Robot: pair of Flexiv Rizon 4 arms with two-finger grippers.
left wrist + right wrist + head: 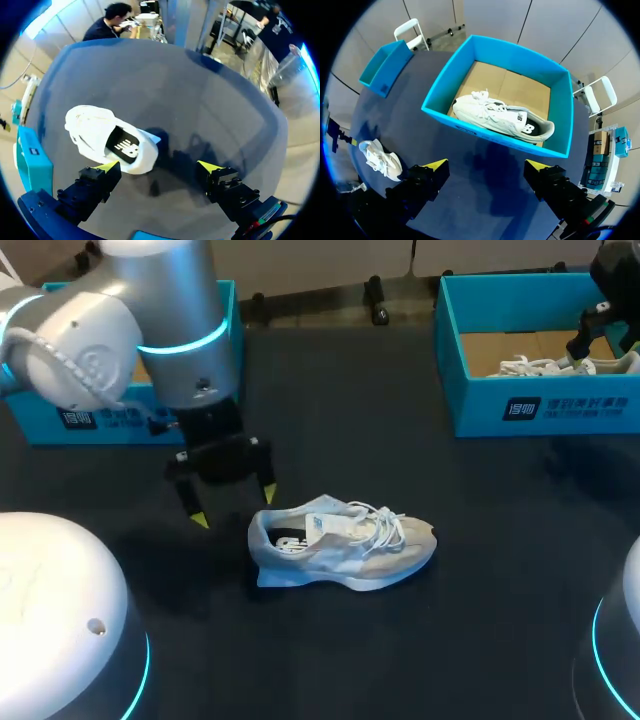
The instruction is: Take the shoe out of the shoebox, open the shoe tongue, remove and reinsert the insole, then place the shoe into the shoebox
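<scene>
Far left on the table (450, 590) there's a shallow blue box (60, 418). My left arm (150, 330) blocks most of it in the head view, so I can't tell what's inside.

The left arm comes in over that box and points pretty much straight down. The left gripper (233, 508) hangs just left of the shoe's heel, jaws spread wide with nothing between them. In the left wrist view one yellow fingertip (107, 166) sits right by the heel. It's not touching.

The shoe (340, 545) is out on the table around the middle, on its sole, heel to the left and toe to the right. It's pale grey and white, the laces are loose on top and the dark insole shows through the opening.

Far right is the blue shoebox (480, 410), lid off, with a brown cardboard floor. A second shoe (560, 365) in white lies in it, and in the right wrist view it runs across the floor from wall to wall.

My right arm (615, 270) comes in at the far right corner. The right gripper (487, 165) hangs over the table just in front of the shoebox looking down into it, jaws released and holding nothing.
</scene>
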